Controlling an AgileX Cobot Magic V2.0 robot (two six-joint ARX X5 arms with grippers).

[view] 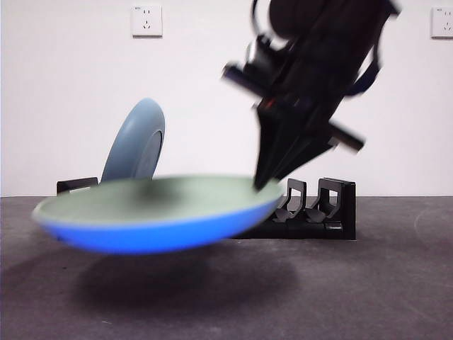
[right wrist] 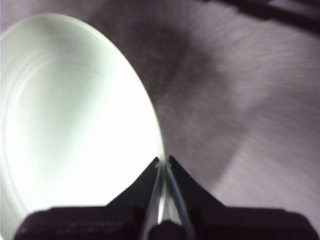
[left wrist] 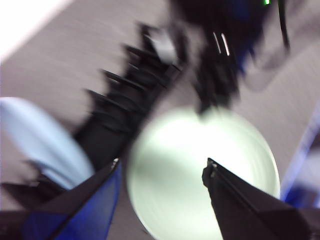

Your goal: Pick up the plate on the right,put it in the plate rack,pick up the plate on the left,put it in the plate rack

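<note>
**Green-faced plate held off table by right gripper; blue-grey plate already in rack**

Hidden / unclear: all three views motion-blurred. Front view: round plate w/ pale green top and bright blue underside [view: 152, 216] blocks the middle of the long low black plastic plate rack [view: 318, 209]; only the rack's end blocks and a few curved dividers show either side of it. Left wrist view very smeared; rack [left wrist: 130, 95] reads as a dark jagged strip, divider count not readable. Right wrist view: near part of plate [right wrist: 75, 135] overexposed, rack just a dark band at one corner.

Grippers: right gripper [right wrist: 163, 161] has jaws closed to a thin slit on the plate rim, rim edge visible between the tips. In front view it comes down from upper right, dark and large [view: 263, 183], tip on the plate's right rim. Left gripper [left wrist: 162, 175] jaws stand wide apart, nothing between them; it looks down over the green plate [left wrist: 200, 170] w/o touching.

Surroundings: dark grey table [view: 368, 283], white wall, two wall sockets [view: 146, 20]. Plate's shadow lies on table below it, so plate is clear of the surface.

Orientation: held plate roughly flat, face up, slightly tilted, long axis left-right, in front of rack. Second plate, pale blue-grey [view: 134, 145], stands on edge in rack's left part, leaning.
</note>
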